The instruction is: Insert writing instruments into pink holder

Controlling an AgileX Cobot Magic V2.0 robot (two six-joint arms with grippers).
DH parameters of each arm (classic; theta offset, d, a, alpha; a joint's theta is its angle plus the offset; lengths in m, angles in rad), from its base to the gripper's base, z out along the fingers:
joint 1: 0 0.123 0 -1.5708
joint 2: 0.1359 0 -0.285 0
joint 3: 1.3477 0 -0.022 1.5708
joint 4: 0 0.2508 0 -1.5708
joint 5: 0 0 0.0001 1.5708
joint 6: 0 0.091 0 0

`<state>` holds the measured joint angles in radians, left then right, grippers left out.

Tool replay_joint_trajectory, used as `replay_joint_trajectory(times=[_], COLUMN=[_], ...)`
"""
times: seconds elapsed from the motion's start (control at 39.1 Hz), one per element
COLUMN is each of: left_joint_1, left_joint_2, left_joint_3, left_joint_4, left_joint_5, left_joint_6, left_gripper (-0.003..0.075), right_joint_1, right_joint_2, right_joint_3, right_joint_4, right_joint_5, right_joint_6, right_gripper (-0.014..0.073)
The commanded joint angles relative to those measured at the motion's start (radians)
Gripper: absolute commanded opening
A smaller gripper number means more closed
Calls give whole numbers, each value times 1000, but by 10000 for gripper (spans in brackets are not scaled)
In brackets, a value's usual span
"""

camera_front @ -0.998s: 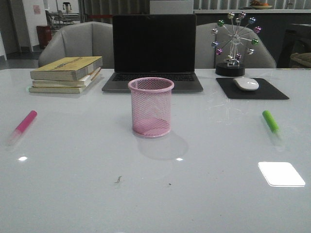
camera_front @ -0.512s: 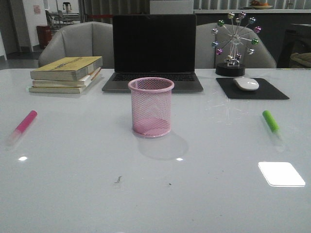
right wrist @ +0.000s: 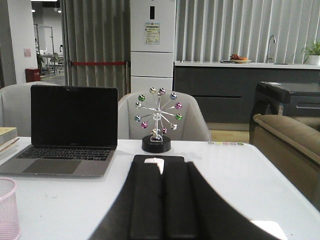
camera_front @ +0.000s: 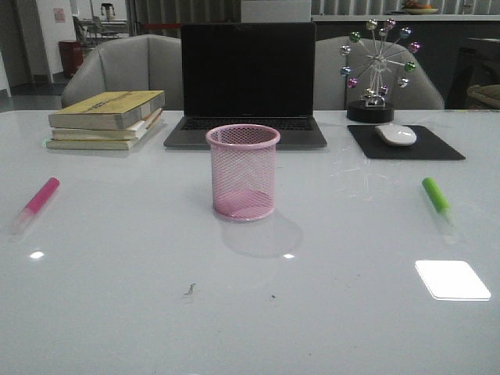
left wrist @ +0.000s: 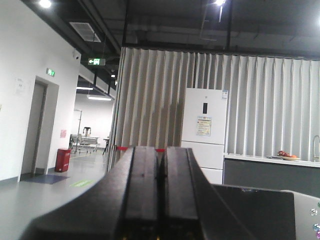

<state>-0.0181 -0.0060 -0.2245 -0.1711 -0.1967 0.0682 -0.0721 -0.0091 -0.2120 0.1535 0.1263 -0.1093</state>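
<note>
The pink wire-mesh holder [camera_front: 242,172] stands upright and empty in the middle of the white table; its rim edge also shows in the right wrist view [right wrist: 7,210]. A hot pink highlighter [camera_front: 36,201] lies flat far to its left, clear cap toward the front. A green highlighter [camera_front: 437,198] lies flat far to its right, clear cap toward the front. Neither gripper appears in the front view. My left gripper [left wrist: 161,150] is shut with nothing in it and points out over the room. My right gripper [right wrist: 164,167] is shut, empty, aimed toward the ferris-wheel ornament.
Behind the holder sits an open laptop [camera_front: 247,82]. A stack of books [camera_front: 107,119] lies at the back left. At the back right are a black mouse pad [camera_front: 405,143] with a white mouse [camera_front: 395,134] and a ferris-wheel ornament [camera_front: 377,70].
</note>
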Motion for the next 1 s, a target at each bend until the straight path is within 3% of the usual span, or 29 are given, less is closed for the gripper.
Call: replay_joint_trajectory(times=[0.0, 0.15, 0.31, 0.56, 0.77, 0.97], left_joint_1=[-5, -5, -5, -5, -5, -5], left_joint_2=[-17, 7, 94, 400, 606, 761], left_joint_3=[-100, -213, -316, -489, -494, -494], left_joint_4=[12, 45, 45, 45, -32, -47], left_joint_5=[1, 127, 171, 277, 389, 457], left_joint_6=[-4, -4, -4, -4, -4, -4], left_gripper=[92, 92, 92, 92, 92, 92], right_joint_1=[0, 0, 0, 0, 0, 0], right_joint_2=[12, 61, 175, 491, 636, 748], right_joint_3=[-85, -180, -289, -515, -533, -533], right_joint_4=[-27, -62, -70, -73, -73, -73], right_joint_5=[-25, 55, 68, 192, 231, 392], right_joint_6=[-6, -6, -6, -6, -6, -6], right_gripper=[52, 52, 52, 52, 52, 52])
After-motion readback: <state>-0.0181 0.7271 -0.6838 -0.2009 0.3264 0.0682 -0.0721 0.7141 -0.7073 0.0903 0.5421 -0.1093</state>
